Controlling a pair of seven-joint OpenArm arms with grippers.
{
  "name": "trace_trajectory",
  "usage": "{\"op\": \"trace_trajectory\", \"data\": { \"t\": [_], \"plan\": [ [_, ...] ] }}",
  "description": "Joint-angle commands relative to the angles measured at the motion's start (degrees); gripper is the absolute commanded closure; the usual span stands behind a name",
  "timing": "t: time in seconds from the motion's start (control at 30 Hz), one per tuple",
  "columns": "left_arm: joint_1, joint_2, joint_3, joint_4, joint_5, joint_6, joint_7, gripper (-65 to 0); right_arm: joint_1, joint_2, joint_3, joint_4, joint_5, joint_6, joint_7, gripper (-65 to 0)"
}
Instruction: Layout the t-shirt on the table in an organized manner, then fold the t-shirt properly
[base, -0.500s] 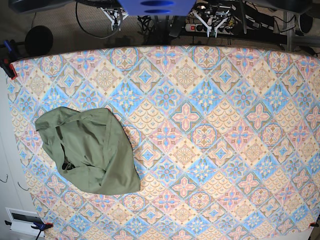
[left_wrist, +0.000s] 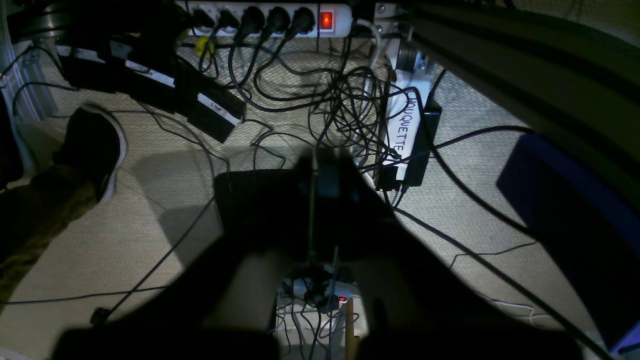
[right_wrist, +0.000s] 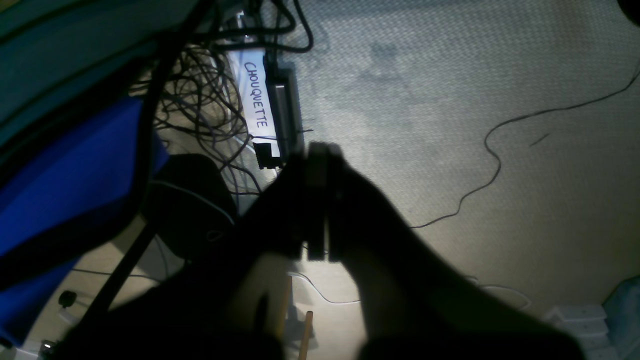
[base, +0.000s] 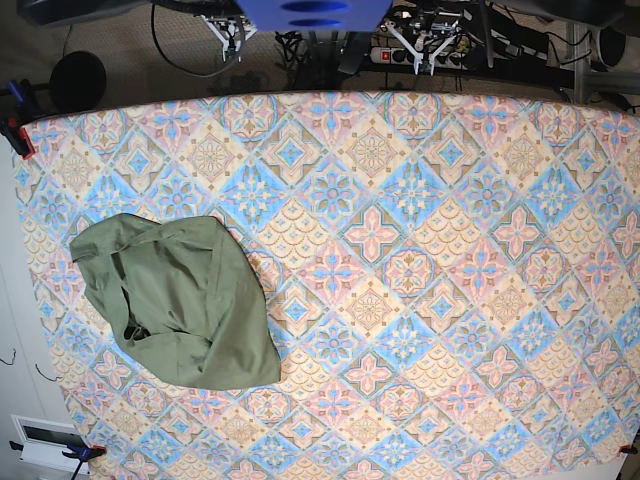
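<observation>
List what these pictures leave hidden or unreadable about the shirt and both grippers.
- Base view: the t-shirt lies bunched on the table; its own folds hide the sleeves, neck label and underside.
- Left wrist view: left gripper is a dark backlit silhouette, shut, details lost.
- Right wrist view: right gripper likewise; neither wrist view shows the shirt.

The t-shirt (base: 180, 300), olive green, lies crumpled in a rough heap on the table (base: 420, 260), near its left edge in the base view. Folds overlap and a dark opening shows toward its lower left. The table's cloth has pink, blue and cream diamond tiles with floral medallions.
</observation>
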Motion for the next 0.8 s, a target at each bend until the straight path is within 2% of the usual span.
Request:
{"op": "trace_trajectory", "data": {
  "t": [0.0,0.53,0.77],
  "plan": [
    [0.1,-0.1,0.0,0.3,0.2,0.2,-0.1,-0.2,-0.3,0.1,0.1,0.0,0.3,-0.2,0.4,0.0],
    [0.1,-0.1,0.0,0.3,0.1,0.1,-0.2,-0.2,-0.3,0.1,0.1,0.2,0.3,-0.2,0.4,0.0],
    [0.5,-0.4,0.1,0.3,0.2,0.1,-0.2,-0.2,-0.6,0.1,0.1,4.1,0.3,-0.2,-0.2,0.0]
  ]
}}
